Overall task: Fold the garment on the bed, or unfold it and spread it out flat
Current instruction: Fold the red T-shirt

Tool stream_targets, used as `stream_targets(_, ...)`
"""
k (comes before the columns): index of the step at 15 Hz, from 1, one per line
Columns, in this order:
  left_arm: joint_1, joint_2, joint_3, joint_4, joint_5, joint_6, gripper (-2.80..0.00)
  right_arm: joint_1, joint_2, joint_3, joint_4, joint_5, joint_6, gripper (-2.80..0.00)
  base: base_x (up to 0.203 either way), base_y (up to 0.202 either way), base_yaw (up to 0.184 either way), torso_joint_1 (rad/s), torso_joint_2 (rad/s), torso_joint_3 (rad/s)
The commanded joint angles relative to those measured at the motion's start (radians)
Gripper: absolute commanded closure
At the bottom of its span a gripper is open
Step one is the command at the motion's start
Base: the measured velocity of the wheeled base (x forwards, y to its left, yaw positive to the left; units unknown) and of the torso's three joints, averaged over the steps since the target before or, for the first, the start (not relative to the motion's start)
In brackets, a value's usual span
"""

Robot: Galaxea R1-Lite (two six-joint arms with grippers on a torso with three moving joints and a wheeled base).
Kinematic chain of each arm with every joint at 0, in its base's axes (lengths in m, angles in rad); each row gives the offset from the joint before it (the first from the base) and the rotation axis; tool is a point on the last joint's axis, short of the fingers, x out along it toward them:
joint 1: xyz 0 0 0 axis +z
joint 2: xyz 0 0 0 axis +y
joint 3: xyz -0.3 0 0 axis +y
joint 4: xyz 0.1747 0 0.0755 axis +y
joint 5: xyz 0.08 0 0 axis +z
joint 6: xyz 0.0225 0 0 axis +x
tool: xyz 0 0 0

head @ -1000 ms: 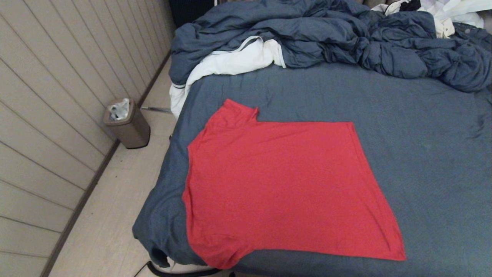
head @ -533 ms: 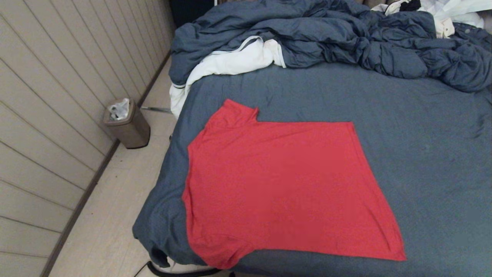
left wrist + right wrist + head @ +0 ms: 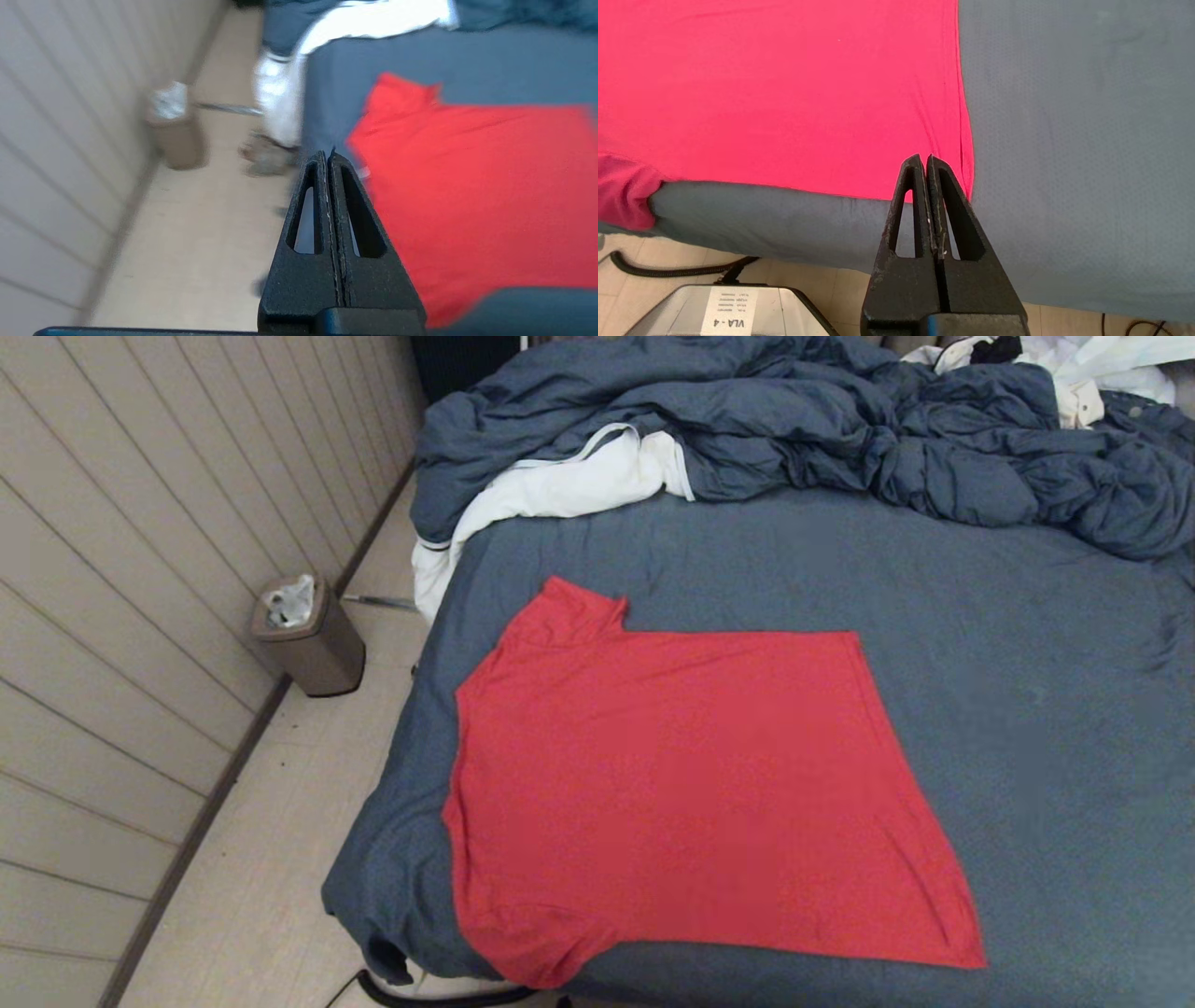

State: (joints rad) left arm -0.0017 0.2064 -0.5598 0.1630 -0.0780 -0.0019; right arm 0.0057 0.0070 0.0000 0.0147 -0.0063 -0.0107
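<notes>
red short-sleeved cotton t-shirt [image 3: 691, 793]: spread plain-side-up on slate-blue bed [image 3: 1027, 709], ready for folding; left gripper [image 3: 327, 156], right gripper [image 3: 924, 158] pressed together, empty.

A thin, matt red knit is seen in the T-shirt [image 3: 691, 793], smooth with faint creases. The bed [image 3: 1027, 709] is covered in matt slate-blue cloth with a fine dimpled weave. Soft, crumpled fabric is shown by the duvet [image 3: 794, 420]. Both grippers [image 3: 327, 156] [image 3: 927, 161] are moulded in black, grainy matt plastic. The bin [image 3: 313, 639] is finished in brown satin.
</notes>
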Motion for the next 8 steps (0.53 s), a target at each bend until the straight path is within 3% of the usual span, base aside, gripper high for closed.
stream_targets(1, -0.001, 0.291, -0.219, 0.092, -0.063, -0.097, 0.00, 0.000, 0.000, -0.003, 0.005, 0.004, -0.007, 0.00, 0.000, 0.000, 0.000, 0.000, 0.00, 0.000)
stream_targets(4, -0.005, 0.535, -0.309, 0.189, -0.194, -0.209, 0.00, 0.001, 0.050, -0.077, 0.116, 0.004, -0.038, 0.00, 0.000, 0.000, 0.000, 0.000, 0.00, 0.000)
stream_targets(6, -0.011, 0.645, -0.252, 0.174, -0.309, -0.240, 0.00, 0.004, 0.178, -0.238, 0.185, 0.015, -0.036, 0.00, 0.000, 0.000, 0.000, 0.000, 0.00, 0.000)
stream_targets(8, -0.021, 0.748, -0.187, 0.114, -0.360, -0.248, 0.00, 0.031, 0.406, -0.377, 0.213, 0.029, 0.016, 0.00, 0.000, 0.000, 0.000, 0.000, 0.00, 0.000)
